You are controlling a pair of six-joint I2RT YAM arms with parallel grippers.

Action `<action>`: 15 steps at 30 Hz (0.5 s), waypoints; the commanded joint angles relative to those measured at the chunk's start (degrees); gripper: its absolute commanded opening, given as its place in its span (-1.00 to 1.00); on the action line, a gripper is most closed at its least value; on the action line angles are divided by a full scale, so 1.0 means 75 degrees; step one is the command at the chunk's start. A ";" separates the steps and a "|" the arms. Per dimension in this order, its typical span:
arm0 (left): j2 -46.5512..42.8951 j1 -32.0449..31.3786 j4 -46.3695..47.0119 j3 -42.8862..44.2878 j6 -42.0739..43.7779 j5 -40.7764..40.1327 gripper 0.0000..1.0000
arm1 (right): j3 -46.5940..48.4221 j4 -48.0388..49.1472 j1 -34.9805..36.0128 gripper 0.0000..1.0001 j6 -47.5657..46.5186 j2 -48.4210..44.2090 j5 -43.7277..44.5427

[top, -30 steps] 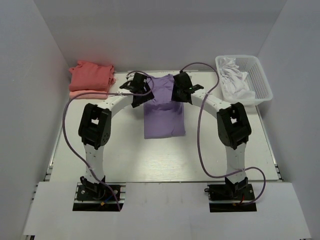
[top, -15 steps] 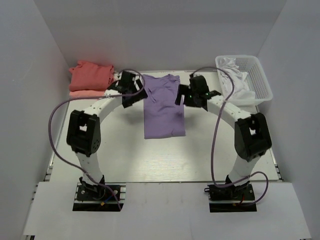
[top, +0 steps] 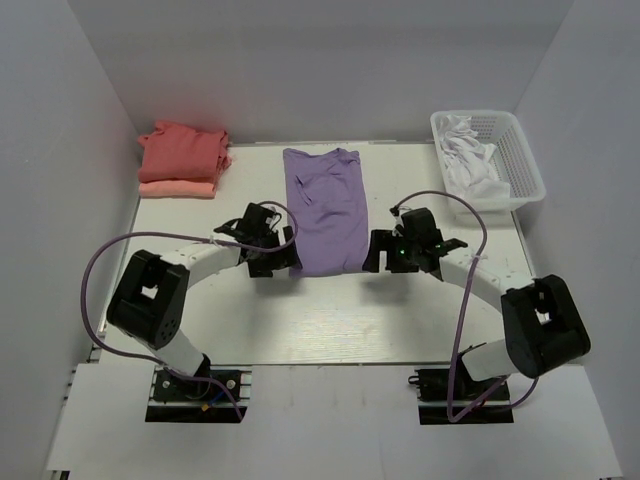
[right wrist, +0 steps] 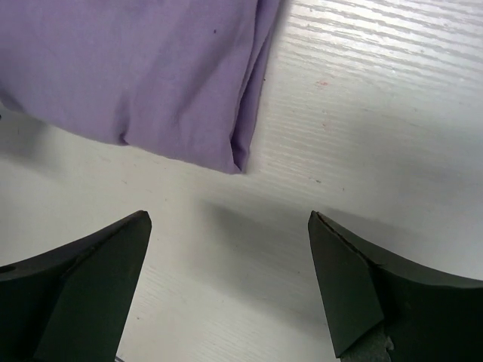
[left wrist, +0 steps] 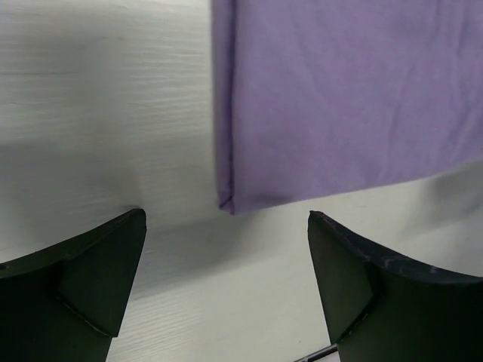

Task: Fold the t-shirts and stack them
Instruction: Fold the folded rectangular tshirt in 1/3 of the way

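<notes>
Left end effector (left wrist: 226, 222) and right end effector (right wrist: 230, 222): both gaping wide, nothing in them.
The soft lavender-purple t-shirt (top: 325, 210) lies as a long folded strip mid-table (top: 330, 315), with one end effector at each near corner. I'd guess they're lined up to pinch that hem and fold it over. The coral-red cloth t-shirt (top: 182, 150) sits on the paler salmon-pink t-shirt (top: 175, 188) far left, probably the stack.

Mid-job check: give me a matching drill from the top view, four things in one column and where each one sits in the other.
Things:
1. lavender t-shirt
2. coral-red t-shirt
3. white basket
4. salmon-pink t-shirt

Places:
a. far right corner
b. centre, lying flat
c. far left, top of the pile
d. far left, bottom of the pile

Pairs: 1-b, 2-c, 3-a, 4-d
</notes>
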 commanded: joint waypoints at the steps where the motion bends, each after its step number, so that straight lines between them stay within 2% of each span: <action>1: -0.0279 -0.0207 0.0682 -0.0278 0.0196 0.0272 0.95 | -0.0127 0.0861 -0.0077 0.81 -0.0434 0.0239 -0.0686; 7: 0.0306 -0.0383 0.0765 -0.0104 0.0196 0.0061 0.52 | 0.0014 0.1097 -0.0136 0.74 -0.0400 0.0884 -0.0710; 10: 0.0483 -0.0453 0.0765 -0.0103 0.0196 0.0061 0.32 | 0.0025 0.1518 -0.0159 0.59 -0.0376 0.1048 -0.0897; 12: 0.0552 -0.0523 0.0846 -0.0103 0.0196 0.0061 0.05 | 0.0142 0.1530 -0.0124 0.45 -0.0434 0.1282 -0.1120; 13: 0.0553 -0.0524 0.0940 -0.0103 0.0196 0.0061 -0.03 | 0.0143 0.1565 -0.0124 0.45 -0.0423 0.1399 -0.1167; 15: 0.0553 -0.0524 0.0941 -0.0196 0.0126 0.0061 -0.20 | 0.0154 0.1706 -0.0148 0.29 -0.0388 0.1644 -0.1261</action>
